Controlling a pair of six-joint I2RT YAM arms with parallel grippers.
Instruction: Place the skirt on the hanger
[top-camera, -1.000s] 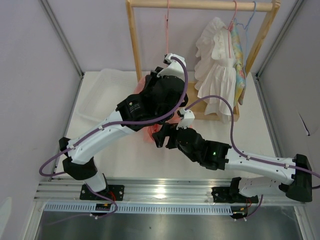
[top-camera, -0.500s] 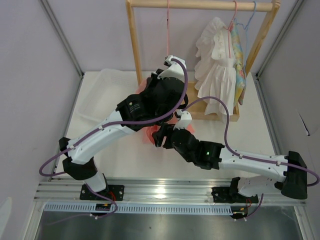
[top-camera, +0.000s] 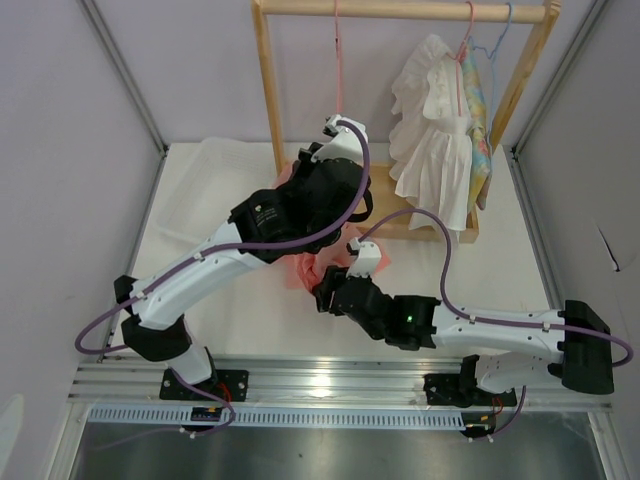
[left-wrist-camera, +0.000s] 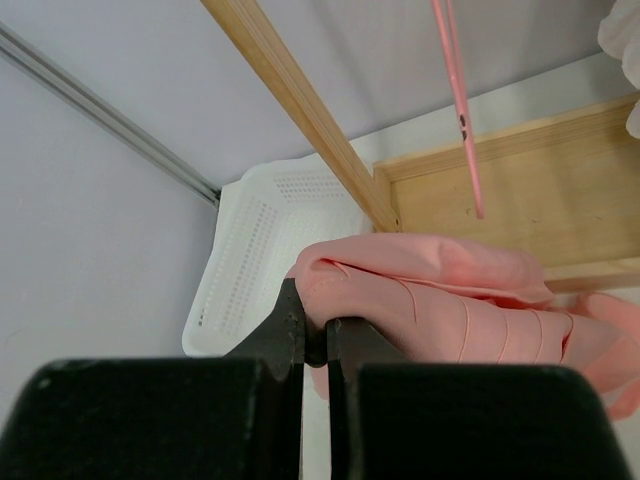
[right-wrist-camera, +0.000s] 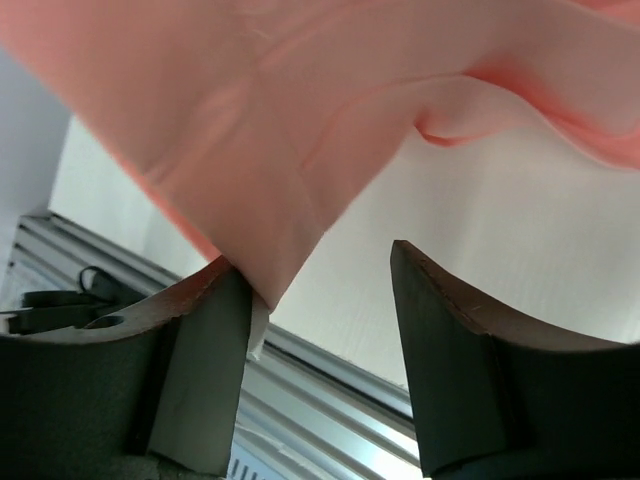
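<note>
Below the hanger (left-wrist-camera: 457, 110): skirt (left-wrist-camera: 430, 300), bunched, not yet on.
My left pincer (left-wrist-camera: 315, 335): clamped on its fold.
My right pincer (right-wrist-camera: 312, 258): parted, hem corner beside one finger.
Risk: closing misses that thin corner.

Rear of the table (top-camera: 510, 262) stands the rack (top-camera: 266, 80). The hanger (top-camera: 338, 60) hangs from the left end of its rail, with the ruffled garment (top-camera: 432, 140) and a second garment (top-camera: 478, 110) side by side at the right end. A basket (left-wrist-camera: 250, 240) lies left of the rack's post, apparently on the table. In front of the rack, between the arms, the skirt (top-camera: 303, 268) hangs from the left gripper (left-wrist-camera: 316, 335). Its lower corner rests against one finger of the right gripper (right-wrist-camera: 318, 262) beneath it.
</note>
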